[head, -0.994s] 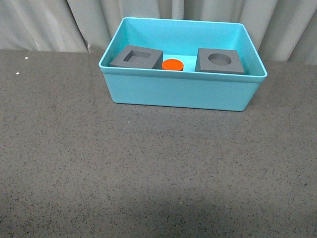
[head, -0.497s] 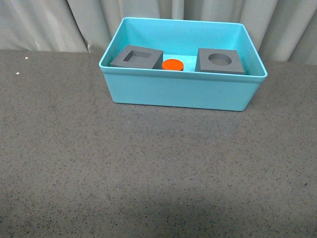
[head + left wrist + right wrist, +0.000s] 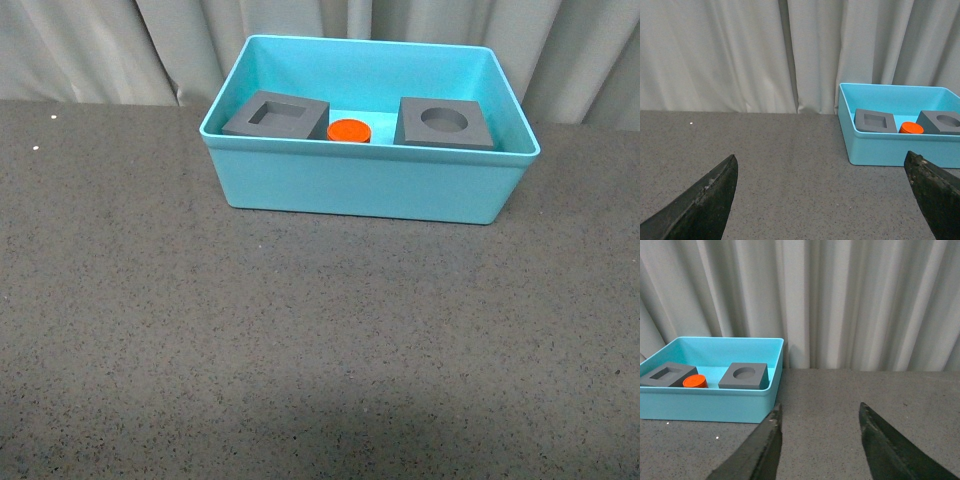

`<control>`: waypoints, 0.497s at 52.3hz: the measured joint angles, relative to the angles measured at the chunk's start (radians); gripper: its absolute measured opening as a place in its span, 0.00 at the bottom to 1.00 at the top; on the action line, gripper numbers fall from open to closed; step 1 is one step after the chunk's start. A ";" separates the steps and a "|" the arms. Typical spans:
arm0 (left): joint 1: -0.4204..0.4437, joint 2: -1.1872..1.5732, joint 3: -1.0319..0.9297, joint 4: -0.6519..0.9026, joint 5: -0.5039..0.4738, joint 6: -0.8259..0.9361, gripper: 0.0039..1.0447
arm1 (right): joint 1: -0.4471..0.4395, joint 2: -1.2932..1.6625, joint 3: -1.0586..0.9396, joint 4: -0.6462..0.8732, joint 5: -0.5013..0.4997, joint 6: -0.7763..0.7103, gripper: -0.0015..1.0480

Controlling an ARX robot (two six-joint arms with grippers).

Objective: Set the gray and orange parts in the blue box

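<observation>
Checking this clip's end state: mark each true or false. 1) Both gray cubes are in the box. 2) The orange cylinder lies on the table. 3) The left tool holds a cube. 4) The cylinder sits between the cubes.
1) True: the square-recess cube and round-recess cube sit in the box.
2) False: the cylinder is inside the box.
3) False: the left tool is open and empty.
4) True.

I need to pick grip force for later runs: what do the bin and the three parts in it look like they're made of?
The blue box looks like smooth molded plastic, given its slight sheen and rolled rim. Both gray cubes look matte, possibly foam or dull plastic; no shine shows. The orange cylinder looks like smooth plastic, though that's uncertain at this size.
</observation>
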 joint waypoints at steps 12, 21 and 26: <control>0.000 0.000 0.000 0.000 0.000 0.000 0.94 | 0.000 0.000 0.000 0.000 0.000 0.000 0.79; 0.000 0.000 0.000 0.000 0.000 0.000 0.94 | 0.000 0.000 0.000 0.000 0.000 0.001 0.91; 0.000 0.000 0.000 0.000 0.000 0.000 0.94 | 0.000 0.000 0.000 0.000 0.000 0.000 0.91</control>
